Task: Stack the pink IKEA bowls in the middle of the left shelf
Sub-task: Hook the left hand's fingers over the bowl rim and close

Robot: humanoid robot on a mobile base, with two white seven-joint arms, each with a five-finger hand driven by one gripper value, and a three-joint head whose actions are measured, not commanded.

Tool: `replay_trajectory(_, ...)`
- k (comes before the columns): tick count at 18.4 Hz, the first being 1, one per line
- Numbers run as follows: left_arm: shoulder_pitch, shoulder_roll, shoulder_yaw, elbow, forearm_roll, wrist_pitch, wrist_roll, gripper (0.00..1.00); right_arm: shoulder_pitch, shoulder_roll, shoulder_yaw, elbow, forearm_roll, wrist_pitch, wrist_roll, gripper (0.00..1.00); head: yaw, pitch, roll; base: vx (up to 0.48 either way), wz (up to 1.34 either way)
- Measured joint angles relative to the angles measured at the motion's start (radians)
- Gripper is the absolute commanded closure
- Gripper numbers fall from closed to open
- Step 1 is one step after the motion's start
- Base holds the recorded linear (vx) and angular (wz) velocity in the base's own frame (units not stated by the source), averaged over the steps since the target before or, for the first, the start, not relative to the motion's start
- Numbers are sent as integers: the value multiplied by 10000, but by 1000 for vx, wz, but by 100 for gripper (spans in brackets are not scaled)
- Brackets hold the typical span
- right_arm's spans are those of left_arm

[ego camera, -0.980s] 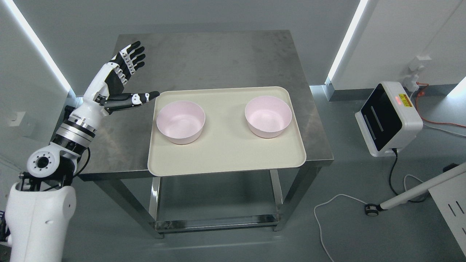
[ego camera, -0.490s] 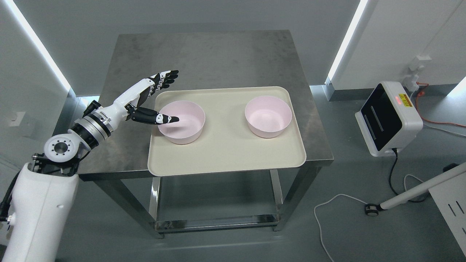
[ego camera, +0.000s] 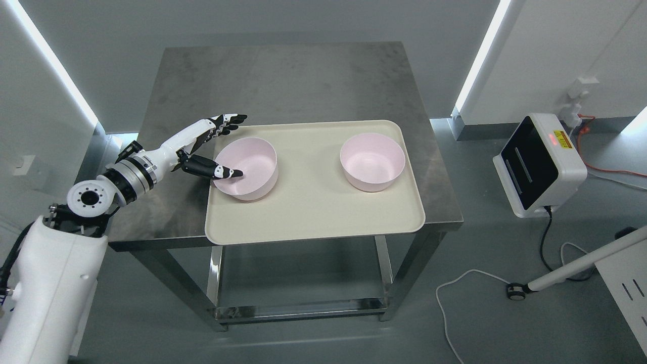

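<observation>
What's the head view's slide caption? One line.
Left hand is open at the near pink bowl, thumb inside its rim, on the beige tray.

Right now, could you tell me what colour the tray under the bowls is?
The tray is plain cream, seen clearly in the head view.

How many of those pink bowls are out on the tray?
2. One pink bowl sits at the tray's left end, at the robot's left hand; the other bowl stands at the right end. None looks hidden.
</observation>
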Motion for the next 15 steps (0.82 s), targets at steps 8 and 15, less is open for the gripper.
replay_trajectory(8,-99,-35,104,324,-59,11,-154,34,0,0,0,0,0,-4,0,0,0,0,0,0,0)
replay_trajectory(15,-260,-224,296,392,-69,-97,-296,33,0,0,0,0,-1,-21,0,0,0,0,0,0,0)
